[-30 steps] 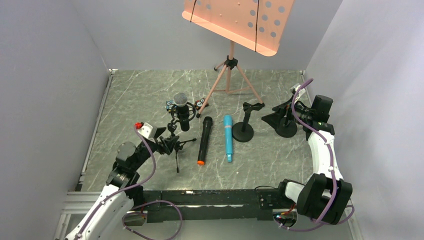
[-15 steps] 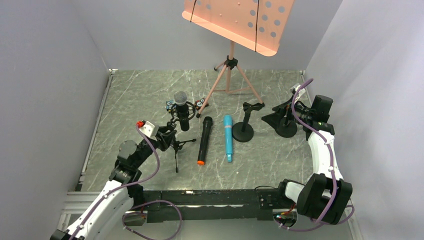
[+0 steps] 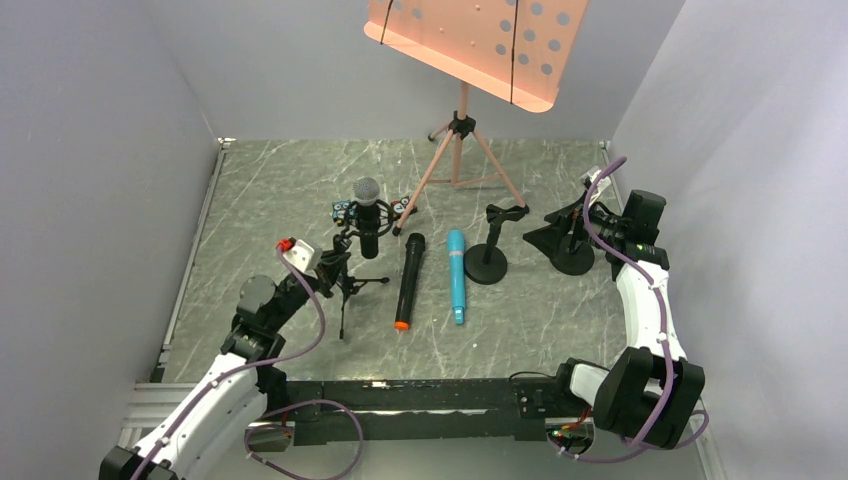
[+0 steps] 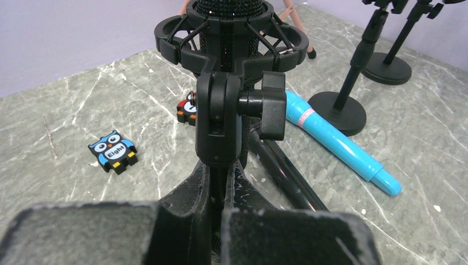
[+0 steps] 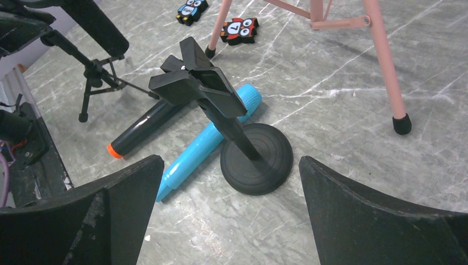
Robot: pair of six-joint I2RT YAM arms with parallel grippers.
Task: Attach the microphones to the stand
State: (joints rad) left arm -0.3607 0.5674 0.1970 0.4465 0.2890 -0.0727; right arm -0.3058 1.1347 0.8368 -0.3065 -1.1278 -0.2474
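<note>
The left hand [image 4: 219, 190] grips the tripod stand [image 4: 218, 118] holding the silver-headed microphone [image 3: 366, 205], the right hand [image 3: 553, 238] gapes wide, and the black microphone [image 3: 408, 280] and turquoise microphone [image 3: 456, 275] lie side by side on the surface [image 3: 560, 330].

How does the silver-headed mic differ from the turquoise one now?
The silver-headed microphone stands upright in the shock mount of the tripod stand; the turquoise microphone lies flat on the table. The silver-headed one's body is black; the other's is turquoise. The left gripper is shut on the silver-headed one's stand; no gripper holds the turquoise one. Both are stick microphones.
</note>
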